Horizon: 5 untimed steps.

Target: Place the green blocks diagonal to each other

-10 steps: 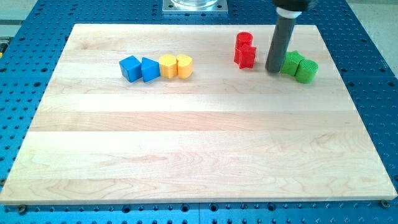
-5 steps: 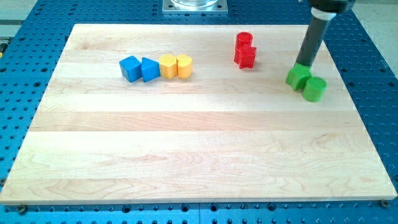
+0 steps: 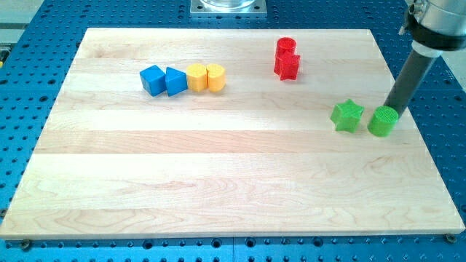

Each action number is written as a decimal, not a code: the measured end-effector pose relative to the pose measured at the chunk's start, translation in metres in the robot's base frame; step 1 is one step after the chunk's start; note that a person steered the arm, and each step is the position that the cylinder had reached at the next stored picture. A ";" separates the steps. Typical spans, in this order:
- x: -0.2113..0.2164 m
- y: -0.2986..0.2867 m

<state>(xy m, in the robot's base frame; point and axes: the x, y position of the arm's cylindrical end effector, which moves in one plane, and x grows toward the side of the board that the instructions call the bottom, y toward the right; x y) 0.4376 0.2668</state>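
Note:
A green star block (image 3: pixel 347 115) and a green cylinder (image 3: pixel 382 121) sit on the wooden board (image 3: pixel 218 182) at the view's right, side by side with a small gap, the cylinder slightly lower. My tip (image 3: pixel 393 110) is at the cylinder's upper right edge, touching or nearly touching it. The dark rod rises from there to the view's top right.
Two red blocks (image 3: pixel 287 58) stand together at the view's top centre-right. A row of a blue cube (image 3: pixel 153 79), a blue block (image 3: pixel 175 81), a yellow block (image 3: pixel 197 76) and a yellow cylinder (image 3: pixel 215 76) lies at the upper left.
My tip has swept from left of the green blocks over to their right. Both green blocks have moved down and to the right, and now lie apart.

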 end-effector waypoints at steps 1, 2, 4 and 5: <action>0.028 -0.014; 0.032 -0.034; 0.056 -0.045; 0.047 -0.072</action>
<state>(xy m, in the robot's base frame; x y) 0.4848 0.1945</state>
